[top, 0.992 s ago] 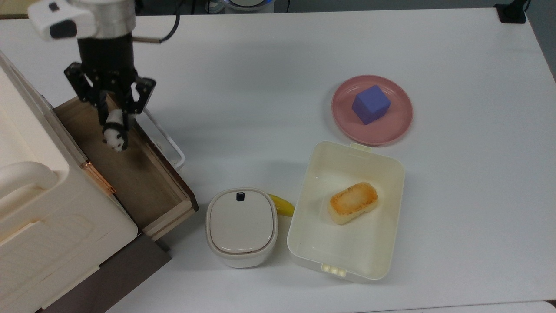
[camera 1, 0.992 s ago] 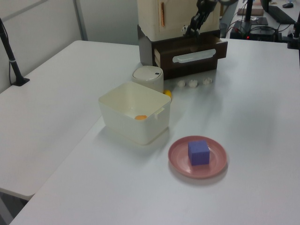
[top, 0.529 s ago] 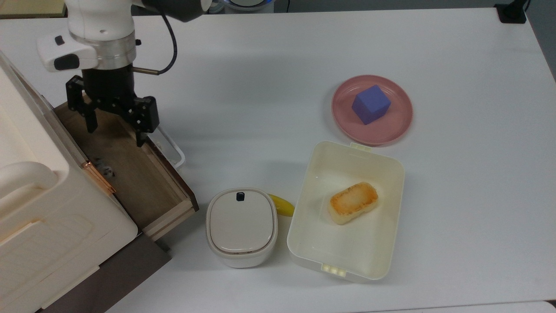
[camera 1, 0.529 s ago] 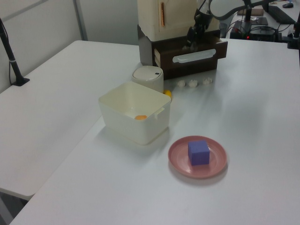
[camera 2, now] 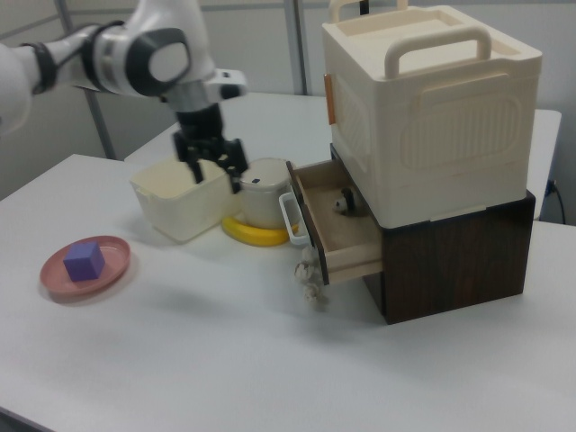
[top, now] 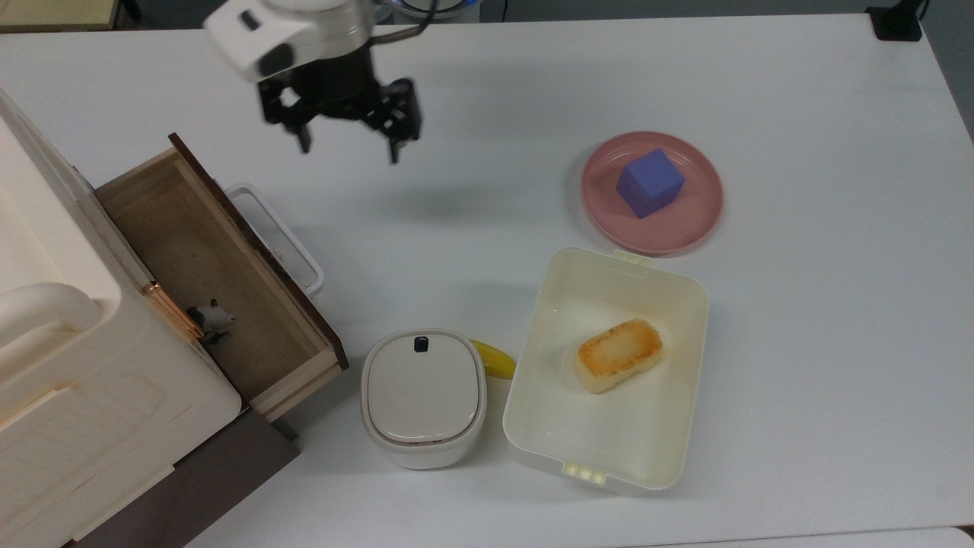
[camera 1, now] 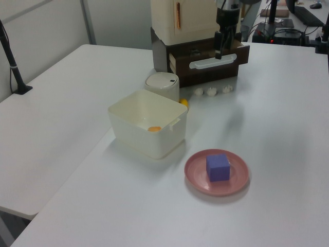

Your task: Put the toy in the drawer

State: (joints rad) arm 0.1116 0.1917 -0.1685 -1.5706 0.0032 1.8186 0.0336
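The toy (top: 211,318), a tiny black-and-white panda, lies inside the open drawer (top: 251,335) against its inner edge, close under the cream cabinet (top: 53,358). The right view also has the toy (camera 2: 345,203) on the drawer's wooden floor (camera 2: 340,241). My gripper (top: 350,149) hangs open and empty above the bare white table, off to the top view's right of the drawer and well clear of its white loop handle (top: 278,236). In the right view the gripper (camera 2: 216,171) hovers in front of the cream tub. In the left view the gripper (camera 1: 220,45) appears in front of the drawer's dark panel (camera 1: 208,72).
A lidded cream container (top: 423,396) stands by the drawer's corner with a yellow banana (top: 494,359) beside it. The cream tub (top: 677,320) holds a toasted bread piece (top: 618,355). A purple cube (top: 649,183) sits on a pink plate (top: 696,217).
The gripper opened over the drawer and dropped the panda, which came to rest by the cabinet. The gripper then moved to the top view's right, away from the drawer.
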